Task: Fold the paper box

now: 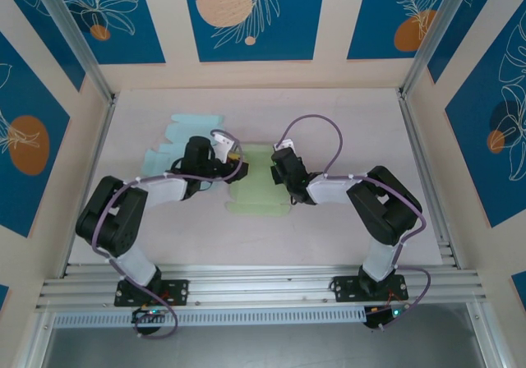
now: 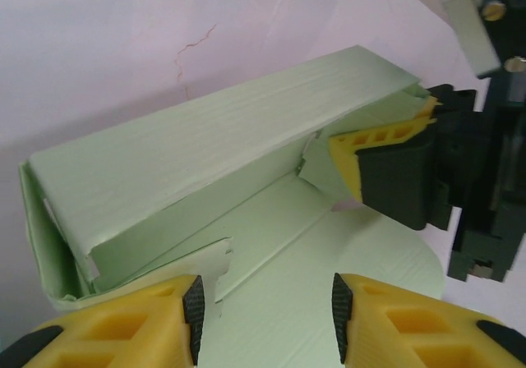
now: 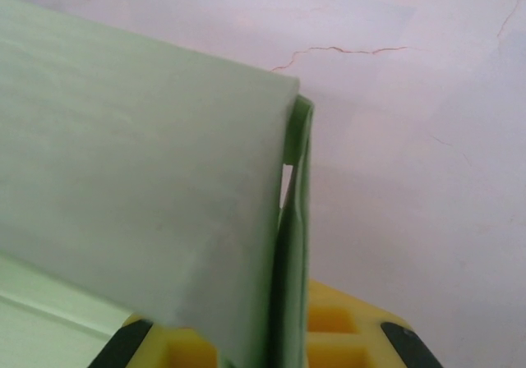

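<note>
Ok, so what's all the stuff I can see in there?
paper box: one, light green, in the middle, one wall folded up
paper sheet: one, light blue, lying flat, far left of the box
table: one, pale pinkish white, under everything
wall panels: several, blue with orange circles and white leaf drawings, all around
left arm: one, white and black with a purple cable, near left
right arm: one, white and black with a purple cable, near right
left gripper: one, yellow and black, open over the box's floor
right gripper: one, yellow and black, shut on the box's raised wall
</note>
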Controlling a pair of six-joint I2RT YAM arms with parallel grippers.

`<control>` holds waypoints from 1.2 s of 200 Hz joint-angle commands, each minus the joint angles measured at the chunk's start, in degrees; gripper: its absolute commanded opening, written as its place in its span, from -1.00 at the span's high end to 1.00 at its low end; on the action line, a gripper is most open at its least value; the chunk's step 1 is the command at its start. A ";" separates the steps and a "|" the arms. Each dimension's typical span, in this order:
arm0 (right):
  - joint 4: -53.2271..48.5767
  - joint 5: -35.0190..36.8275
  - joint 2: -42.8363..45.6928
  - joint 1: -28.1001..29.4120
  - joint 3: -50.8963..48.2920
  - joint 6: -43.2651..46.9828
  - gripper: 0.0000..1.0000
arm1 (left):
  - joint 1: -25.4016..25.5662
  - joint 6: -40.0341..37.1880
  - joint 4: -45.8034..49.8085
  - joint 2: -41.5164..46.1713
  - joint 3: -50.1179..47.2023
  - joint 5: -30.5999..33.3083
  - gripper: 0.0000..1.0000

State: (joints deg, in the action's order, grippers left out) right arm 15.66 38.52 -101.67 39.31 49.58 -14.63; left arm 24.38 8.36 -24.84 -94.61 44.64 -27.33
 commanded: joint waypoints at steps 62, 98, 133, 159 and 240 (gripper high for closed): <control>-0.02 -0.55 1.05 0.51 -1.25 1.57 1.00 | -0.48 -3.97 -4.63 10.56 -6.75 -0.94 0.08; 0.16 -0.82 1.10 0.50 -1.17 1.63 1.00 | -0.76 -6.01 -2.92 16.41 -9.94 3.48 0.04; 0.25 -0.90 1.37 0.68 -1.20 1.72 1.00 | -1.79 -7.66 4.64 19.11 -9.18 12.32 0.03; 0.07 -0.91 1.42 0.77 -0.95 1.65 1.00 | -1.88 -10.09 8.75 17.97 -8.24 13.91 0.00; -0.31 -0.67 1.10 1.23 -0.22 1.81 1.00 | -1.38 -7.92 6.00 8.70 -5.43 9.41 0.10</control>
State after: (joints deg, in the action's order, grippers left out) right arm 15.86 37.89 -101.67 39.94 49.32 -14.26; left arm 22.98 -0.38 -17.52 -82.96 35.81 -15.25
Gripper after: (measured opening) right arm 0.111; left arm 0.463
